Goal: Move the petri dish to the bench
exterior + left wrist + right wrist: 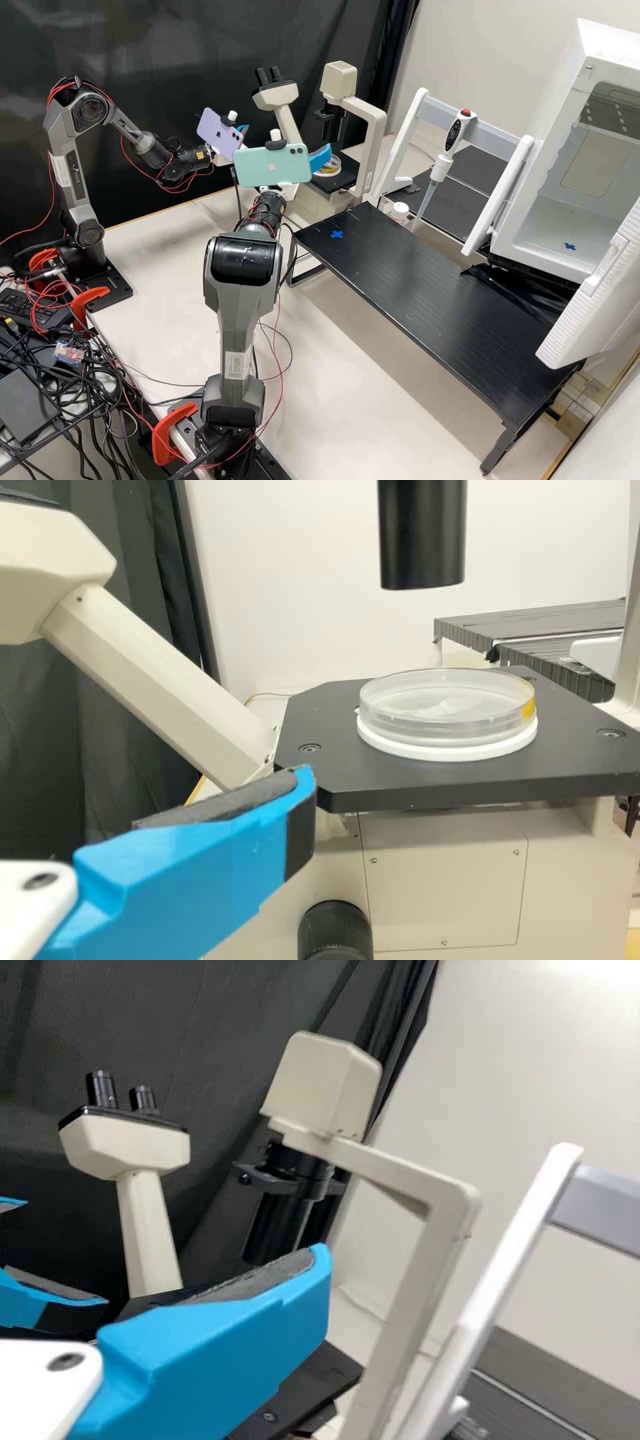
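In the high view my left gripper point(243, 128) stands beside the microscope point(285, 123), behind my right gripper point(320, 159), whose blue finger overlaps the petri dish's near edge from this angle. The clear petri dish point(333, 167) rests on the dark stage. In the left wrist view the dish point(445, 702) sits flat on a white ring, and the left gripper point(303, 800) is apart from it, open and empty. The right gripper point(318, 1270) is open in the right wrist view, its pad bare, with the left gripper's parted fingers at the edge.
A low black bench point(433, 300) with a blue cross point(337, 234) stands right of the arms. Behind it are a pipette point(443, 153) on a white stand and a small bottle point(400, 212). The open white incubator point(567, 220) is at right.
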Tool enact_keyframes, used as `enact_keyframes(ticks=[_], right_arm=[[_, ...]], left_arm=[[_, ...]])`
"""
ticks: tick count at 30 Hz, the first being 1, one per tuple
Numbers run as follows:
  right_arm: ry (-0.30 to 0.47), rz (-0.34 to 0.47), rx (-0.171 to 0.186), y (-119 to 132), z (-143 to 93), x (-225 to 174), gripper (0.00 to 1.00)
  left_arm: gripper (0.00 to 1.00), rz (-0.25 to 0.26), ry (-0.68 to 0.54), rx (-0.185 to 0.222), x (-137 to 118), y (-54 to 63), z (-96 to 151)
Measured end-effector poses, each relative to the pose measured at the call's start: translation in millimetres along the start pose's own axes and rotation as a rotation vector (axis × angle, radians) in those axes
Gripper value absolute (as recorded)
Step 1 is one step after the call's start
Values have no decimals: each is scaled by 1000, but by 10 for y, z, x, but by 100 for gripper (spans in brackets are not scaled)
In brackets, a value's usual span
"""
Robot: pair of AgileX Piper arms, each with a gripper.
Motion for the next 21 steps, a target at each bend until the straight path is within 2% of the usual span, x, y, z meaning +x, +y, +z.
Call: enact_keyframes(ticks=[14,16,18,21], right_arm=[[-43,-153,15,-221,9,693,100],[-52,-162,23,-222,29,796,100],[-74,-165,52,-228,61,895,100],[-86,-168,60,-204,98,1012,100]], left_arm=[[100,0,0,0,0,0,0],[100,0,0,0,0,0,0],[100,0,0,0,0,0,0],[100,0,0,0,0,0,0]])
